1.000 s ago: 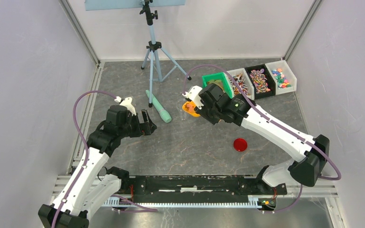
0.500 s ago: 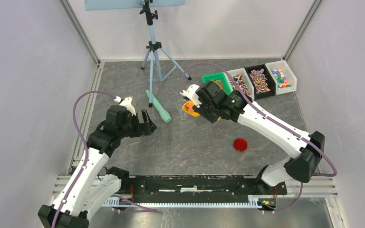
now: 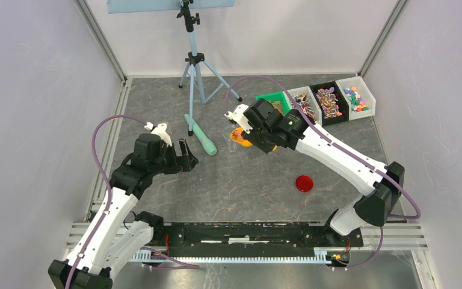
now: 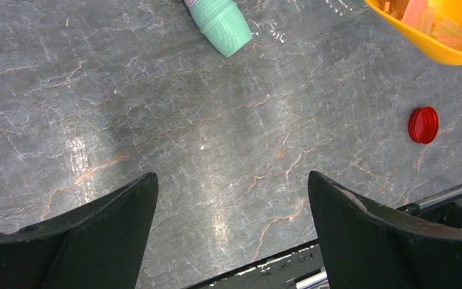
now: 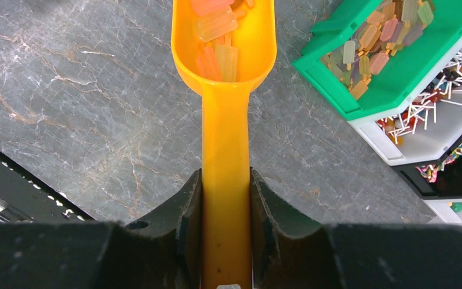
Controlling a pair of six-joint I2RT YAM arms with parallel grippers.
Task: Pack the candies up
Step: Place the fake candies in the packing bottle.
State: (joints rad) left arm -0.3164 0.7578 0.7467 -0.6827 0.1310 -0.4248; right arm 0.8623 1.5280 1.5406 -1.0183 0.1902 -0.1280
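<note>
My right gripper (image 5: 225, 180) is shut on the handle of an orange scoop (image 5: 225, 120). Its bowl carries several pastel candies (image 5: 216, 27) above the grey table. From above, the scoop (image 3: 240, 137) hangs left of the green bin (image 3: 275, 102), with the right gripper (image 3: 249, 127) behind it. More candies (image 5: 373, 42) lie in that green bin (image 5: 397, 90). My left gripper (image 3: 186, 158) hovers open over bare table at centre left, nothing between its fingers (image 4: 108, 229). The scoop's bowl (image 4: 451, 36) shows at that view's top right.
A red round lid (image 3: 304, 183) lies on the table, also seen as the lid (image 4: 423, 124). A mint-green tube (image 3: 200, 135) lies near the left gripper. Further bins (image 3: 331, 99) of sweets stand right of the green one. A tripod (image 3: 195, 66) stands at the back.
The right arm has held the loaded scoop in nearly the same place. The left arm has not moved.
</note>
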